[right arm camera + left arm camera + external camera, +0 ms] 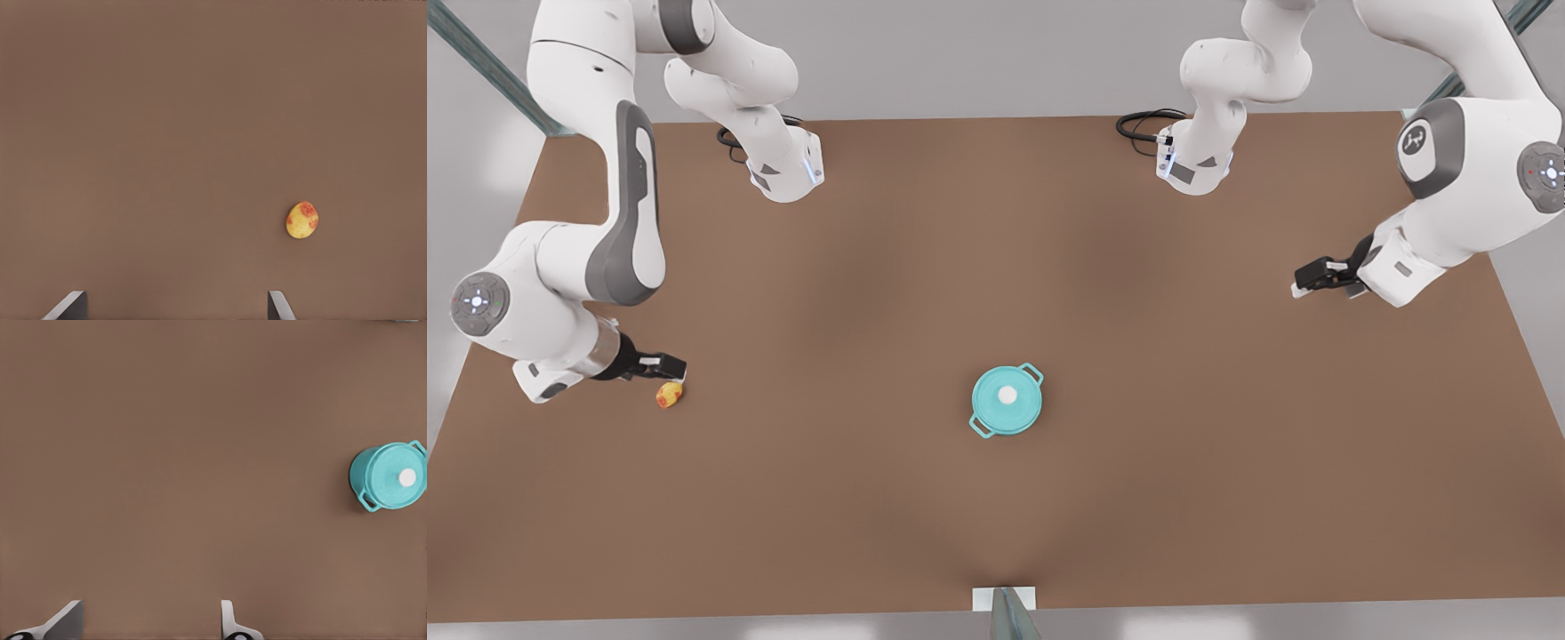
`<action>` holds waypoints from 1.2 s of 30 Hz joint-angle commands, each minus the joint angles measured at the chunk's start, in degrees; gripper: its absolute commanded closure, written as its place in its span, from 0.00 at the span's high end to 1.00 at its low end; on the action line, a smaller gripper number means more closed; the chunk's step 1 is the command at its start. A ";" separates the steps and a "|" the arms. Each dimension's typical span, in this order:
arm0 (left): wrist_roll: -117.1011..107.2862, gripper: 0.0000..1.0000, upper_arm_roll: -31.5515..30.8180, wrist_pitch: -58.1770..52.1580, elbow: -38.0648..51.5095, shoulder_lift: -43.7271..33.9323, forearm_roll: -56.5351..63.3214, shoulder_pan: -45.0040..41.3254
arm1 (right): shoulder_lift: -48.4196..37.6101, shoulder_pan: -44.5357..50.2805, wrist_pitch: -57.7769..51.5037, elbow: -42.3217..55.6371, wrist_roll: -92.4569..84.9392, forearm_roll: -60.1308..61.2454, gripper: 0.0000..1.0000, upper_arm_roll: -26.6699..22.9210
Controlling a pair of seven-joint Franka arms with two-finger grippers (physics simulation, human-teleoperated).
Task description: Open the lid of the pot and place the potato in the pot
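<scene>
Bare table [1138, 498] all round pot [1007, 403]; pot lid [1007, 397] knob unobstructed; potato [668, 395] clear overhead.

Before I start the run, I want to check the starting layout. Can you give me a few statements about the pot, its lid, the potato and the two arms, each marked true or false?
1. The pot lid sits closed on the pot. True.
2. The potato is inside the pot. False: it lies on the table, far toward the front view's left.
3. The right gripper grips the potato. False: its jaws are open and empty, with the potato lying close by.
4. The left gripper waits at the front view's right, jaws open, well away from the pot. True.
</scene>
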 commanded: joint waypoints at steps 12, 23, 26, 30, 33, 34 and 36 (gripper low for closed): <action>-64.58 1.00 -22.29 14.40 29.79 36.54 15.30 -27.89 | -2.34 2.08 14.53 -17.46 10.77 -4.56 1.00 -0.61; -61.34 1.00 -16.76 23.44 30.41 45.86 17.14 -27.89 | 2.93 -5.12 30.61 -22.65 16.57 -4.12 1.00 -2.11; -59.84 1.00 -15.17 28.73 30.77 47.62 17.14 -27.80 | 5.22 -5.12 33.08 -22.65 16.65 -4.12 1.00 -2.11; -58.96 1.00 -14.47 30.93 30.59 49.29 17.14 -27.98 | 7.41 -5.30 36.24 -23.09 16.83 -4.30 1.00 -2.11; -58.61 1.00 -14.38 30.84 30.50 49.38 17.41 -28.06 | 9.00 -6.97 39.93 -23.97 16.04 -4.74 1.00 -1.93; -57.65 1.00 -14.38 30.93 30.59 49.38 18.29 -27.98 | 9.35 -7.50 40.46 -24.32 14.20 -4.91 1.00 -1.85; -57.12 1.00 -14.21 30.93 30.59 49.65 18.29 -27.89 | 9.44 -8.29 40.46 -24.50 7.96 -4.91 1.00 -1.76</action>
